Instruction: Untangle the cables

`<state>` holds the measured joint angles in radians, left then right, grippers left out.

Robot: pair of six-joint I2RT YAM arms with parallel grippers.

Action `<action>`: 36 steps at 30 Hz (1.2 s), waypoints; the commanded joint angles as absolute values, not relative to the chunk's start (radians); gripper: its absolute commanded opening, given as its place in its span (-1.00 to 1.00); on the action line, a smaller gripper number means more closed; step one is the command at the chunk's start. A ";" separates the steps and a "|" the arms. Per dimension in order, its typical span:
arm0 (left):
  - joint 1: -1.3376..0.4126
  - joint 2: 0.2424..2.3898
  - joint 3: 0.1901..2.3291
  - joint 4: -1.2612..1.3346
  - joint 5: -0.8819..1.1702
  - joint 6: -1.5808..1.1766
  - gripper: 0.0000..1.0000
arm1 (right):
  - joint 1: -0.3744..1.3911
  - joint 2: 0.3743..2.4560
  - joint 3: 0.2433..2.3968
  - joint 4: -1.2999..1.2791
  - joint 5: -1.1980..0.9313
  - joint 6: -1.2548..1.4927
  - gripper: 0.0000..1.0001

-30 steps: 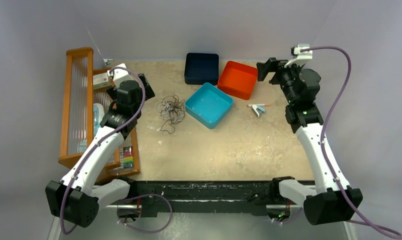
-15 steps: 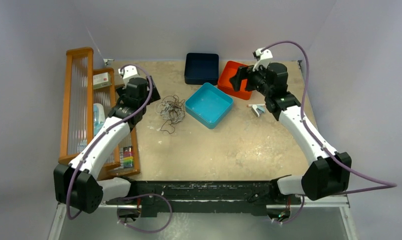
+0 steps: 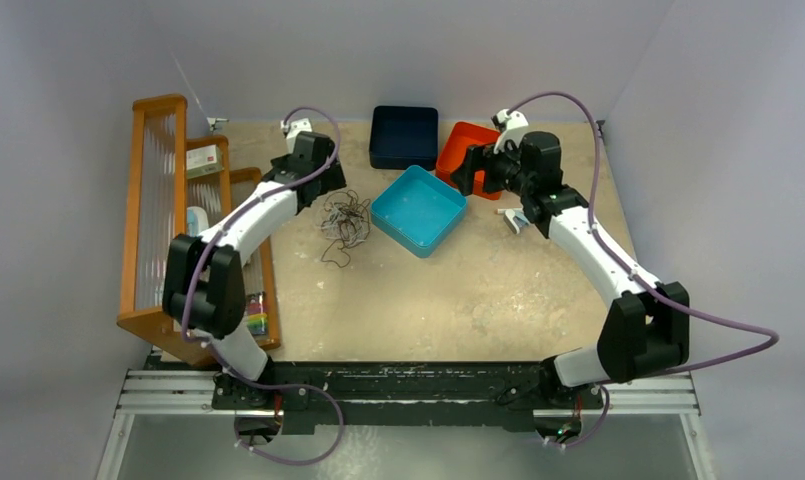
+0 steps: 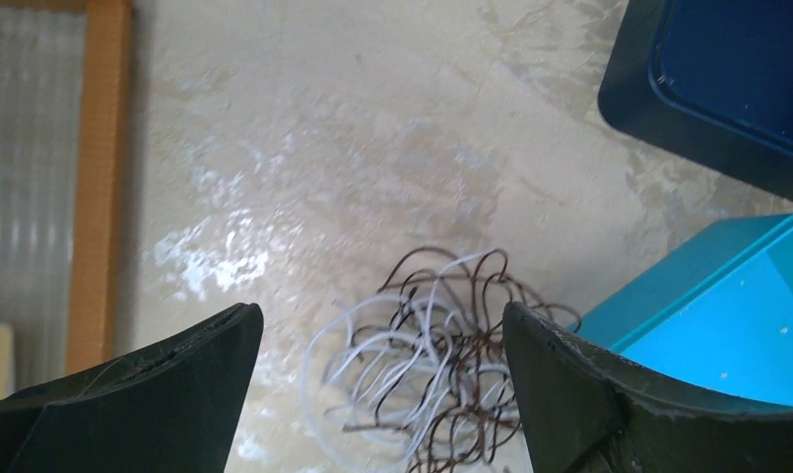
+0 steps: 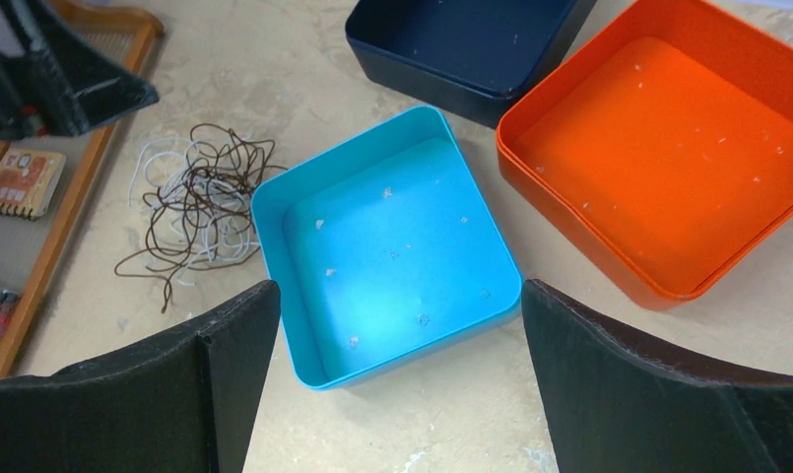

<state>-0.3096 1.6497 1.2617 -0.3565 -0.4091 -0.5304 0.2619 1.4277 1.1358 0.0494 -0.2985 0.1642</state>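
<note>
The cables [image 3: 342, 220] are a loose tangle of thin white and dark brown wires lying on the beige table, just left of the teal box. My left gripper [image 3: 325, 186] hovers above the tangle's far side. It is open, and the cables [image 4: 441, 360] show low between its fingers, untouched. My right gripper [image 3: 466, 170] hangs open over the near-left corner of the orange box, nothing between its fingers [image 5: 215, 384]. From the right wrist, the cables [image 5: 200, 202] lie left of the teal box, with the left gripper [image 5: 62, 74] beyond them.
A teal box [image 3: 448, 200], a navy box [image 3: 403, 160] and an orange box [image 3: 498, 170] cluster at the back middle. A wooden rack [image 3: 133, 210] with small items runs along the left edge. A small white clip and a red stick [image 3: 516, 217] lie right of the teal box.
Both arms have swung inward. The left gripper moved right from the rack to above the cables. The right gripper moved left from the far right to the orange box's corner.
</note>
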 commanded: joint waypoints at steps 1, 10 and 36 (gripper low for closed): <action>-0.304 1.741 1.397 -0.312 -0.383 -0.495 0.85 | 0.265 1.416 1.111 0.073 -0.337 0.164 0.86; -0.302 2.016 1.639 -0.373 -0.298 -0.443 0.73 | 0.265 1.429 1.085 0.045 -0.357 0.166 0.85; -0.358 1.839 1.245 -0.259 -0.128 -0.526 0.09 | 0.272 1.486 1.115 0.030 -0.347 0.193 0.83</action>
<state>-0.3298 1.9450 1.2957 -0.3180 -0.1558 -0.4850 0.2638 1.4807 1.0870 0.0109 -0.3325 0.1730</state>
